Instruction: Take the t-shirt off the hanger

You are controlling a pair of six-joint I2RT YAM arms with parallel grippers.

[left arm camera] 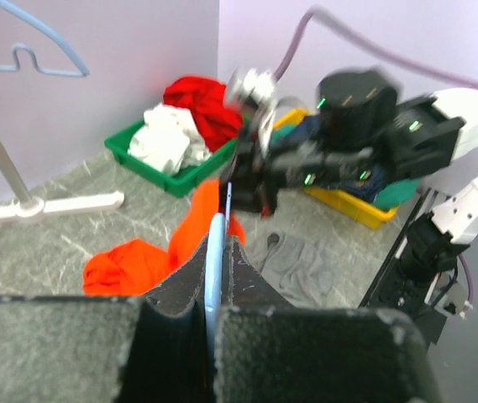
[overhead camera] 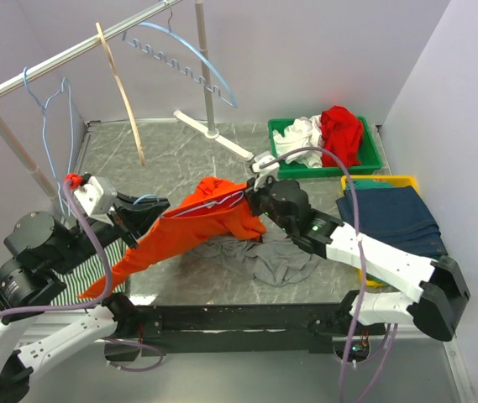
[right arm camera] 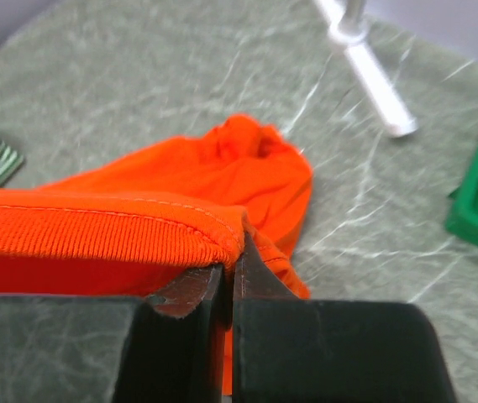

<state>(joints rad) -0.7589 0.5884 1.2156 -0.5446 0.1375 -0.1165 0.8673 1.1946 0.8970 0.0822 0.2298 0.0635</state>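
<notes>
An orange t-shirt (overhead camera: pixel 205 220) hangs stretched above the table between my two grippers. In the top view my left gripper (overhead camera: pixel 148 217) is at the left end of its top edge. The left wrist view shows that gripper (left arm camera: pixel 219 233) shut on the light blue hanger (left arm camera: pixel 216 252), which runs edge-on into the orange cloth (left arm camera: pixel 129 264). My right gripper (overhead camera: pixel 254 195) is at the shirt's upper right end. Seen from the right wrist, it (right arm camera: pixel 232 262) is shut on the ribbed collar of the t-shirt (right arm camera: pixel 121 231). Much of the hanger shows in the shirt's open collar.
A grey garment (overhead camera: pixel 281 260) lies under the right arm and a striped cloth (overhead camera: pixel 96 273) at the left. A green bin (overhead camera: pixel 373 159) of white and red clothes and a yellow bin (overhead camera: pixel 402 179) of navy clothes stand at the right. The rack rod (overhead camera: pixel 79 50), with other hangers on it, crosses the back.
</notes>
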